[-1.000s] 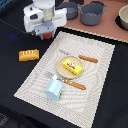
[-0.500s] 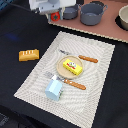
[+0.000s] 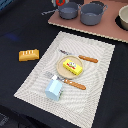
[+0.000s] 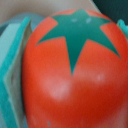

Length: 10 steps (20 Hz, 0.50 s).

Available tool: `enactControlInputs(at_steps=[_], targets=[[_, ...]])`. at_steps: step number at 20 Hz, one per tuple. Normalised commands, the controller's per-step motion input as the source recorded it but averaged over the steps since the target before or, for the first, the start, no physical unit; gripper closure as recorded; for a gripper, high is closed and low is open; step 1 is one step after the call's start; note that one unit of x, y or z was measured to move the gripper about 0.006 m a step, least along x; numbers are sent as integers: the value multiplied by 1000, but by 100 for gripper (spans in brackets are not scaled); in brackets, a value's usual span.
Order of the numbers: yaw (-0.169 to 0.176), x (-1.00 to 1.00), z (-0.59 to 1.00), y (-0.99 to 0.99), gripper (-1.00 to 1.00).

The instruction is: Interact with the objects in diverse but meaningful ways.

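Mid-carry by the look of it: tool (image 4: 70, 70) pinching the toy tomato (image 4: 75, 75) between teal pads (image 4: 12, 75), held up off the table above the grey pot (image 3: 68, 10) at the far edge; next needs a drop spot, probably that pot.

tan plate (image 3: 64, 72) centred on striped placemat (image 3: 100, 75); wooden-handled cutlery (image 3: 80, 58) beside plate
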Motion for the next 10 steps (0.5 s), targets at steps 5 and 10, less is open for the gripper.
enactControlInputs(at_steps=[5,10], targets=[[0,286,-78,634,100],[-1,337,-97,518,100]])
